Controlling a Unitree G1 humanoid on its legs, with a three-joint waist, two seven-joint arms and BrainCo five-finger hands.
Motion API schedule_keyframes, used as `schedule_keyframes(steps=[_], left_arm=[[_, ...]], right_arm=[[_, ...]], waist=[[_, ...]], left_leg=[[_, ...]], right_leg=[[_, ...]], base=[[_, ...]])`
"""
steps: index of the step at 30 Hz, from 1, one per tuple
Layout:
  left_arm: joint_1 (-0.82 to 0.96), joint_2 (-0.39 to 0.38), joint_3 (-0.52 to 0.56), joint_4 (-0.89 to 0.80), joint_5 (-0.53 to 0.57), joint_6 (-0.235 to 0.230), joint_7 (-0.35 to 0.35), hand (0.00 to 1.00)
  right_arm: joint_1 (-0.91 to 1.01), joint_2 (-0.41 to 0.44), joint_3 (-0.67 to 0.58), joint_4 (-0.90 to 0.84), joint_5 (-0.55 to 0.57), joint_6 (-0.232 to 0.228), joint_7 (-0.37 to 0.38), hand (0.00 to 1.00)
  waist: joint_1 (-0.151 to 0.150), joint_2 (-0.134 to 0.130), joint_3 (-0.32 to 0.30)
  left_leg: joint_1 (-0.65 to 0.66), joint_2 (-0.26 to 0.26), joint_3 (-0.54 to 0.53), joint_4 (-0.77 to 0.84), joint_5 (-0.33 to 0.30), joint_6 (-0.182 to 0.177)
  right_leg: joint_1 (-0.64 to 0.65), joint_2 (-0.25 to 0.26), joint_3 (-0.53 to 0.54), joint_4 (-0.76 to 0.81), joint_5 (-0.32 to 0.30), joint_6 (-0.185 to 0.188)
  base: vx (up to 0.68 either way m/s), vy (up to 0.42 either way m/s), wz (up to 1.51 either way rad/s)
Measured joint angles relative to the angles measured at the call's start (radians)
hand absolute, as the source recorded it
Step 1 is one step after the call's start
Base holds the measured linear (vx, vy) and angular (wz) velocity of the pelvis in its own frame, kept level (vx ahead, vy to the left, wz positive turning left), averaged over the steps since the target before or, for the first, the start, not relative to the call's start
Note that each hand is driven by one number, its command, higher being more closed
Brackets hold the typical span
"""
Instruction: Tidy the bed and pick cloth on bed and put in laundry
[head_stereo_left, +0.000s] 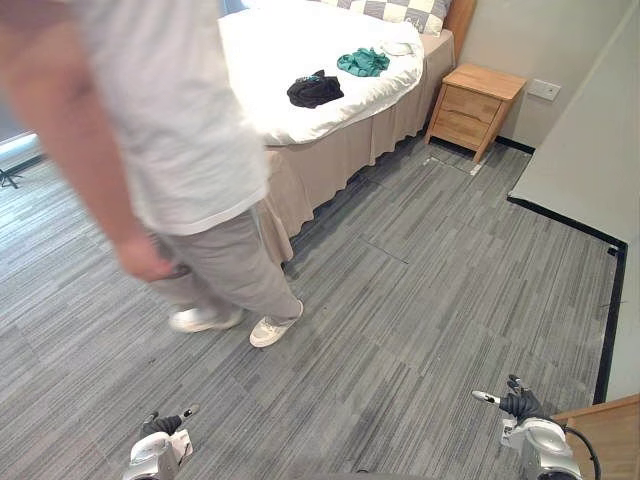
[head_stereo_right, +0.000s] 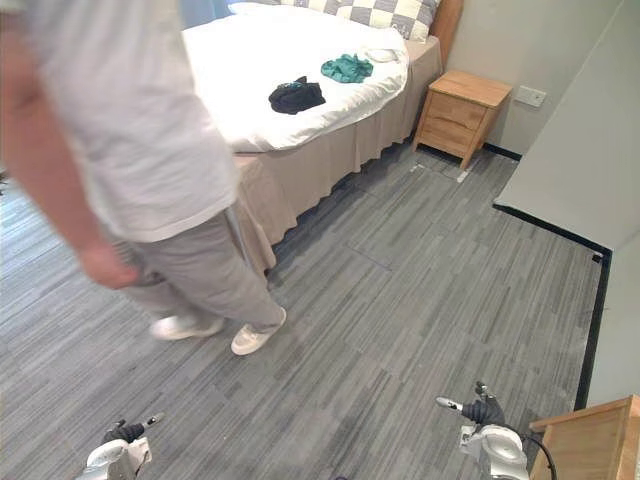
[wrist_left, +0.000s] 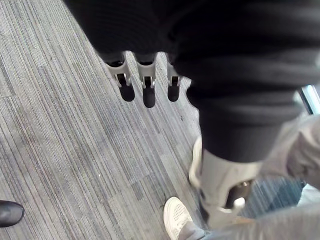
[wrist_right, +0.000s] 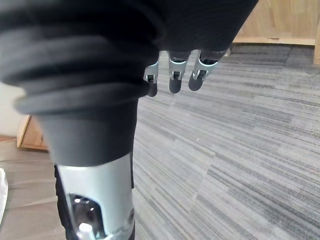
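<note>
Black cloth and teal cloth lie uncollected on the far bed; left hand and right hand, near, hang loose-fingered and empty; task apparently unstarted.

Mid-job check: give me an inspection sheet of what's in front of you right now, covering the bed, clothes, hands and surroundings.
surface: bed with a white duvet, across the grey floor from the robot.
job's things: black cloth and teal cloth lie apart on the duvet; a pale item lies beyond the teal one, too small to identify.
clutter: nothing seen.
hands: left hand and right hand are low over the floor, fingers relaxed, holding nothing.
cables: a black cable loops beside the right hand's wrist.
surroundings: a person stands on the left, between the robot and the bed; wooden nightstand beside the bed; checked pillow at its head.
</note>
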Motion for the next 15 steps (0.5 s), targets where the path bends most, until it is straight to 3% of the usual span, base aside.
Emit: schedule_keyframes(steps=[15], left_arm=[[0.008,-0.024,-0.01,0.0,0.0,-0.08,0.002,0.0]], right_arm=[[0.055,0.018,0.036,-0.025,0.007,-0.001,0.016,0.0]], waist=[[-0.01,0.006,-0.011]], left_leg=[[0.0,0.004,0.022,0.001,0.0,0.0]], right_leg=[[-0.005,0.002,-0.003,0.007,-0.004,0.0]], base=[[-0.03,-0.028,-0.01]])
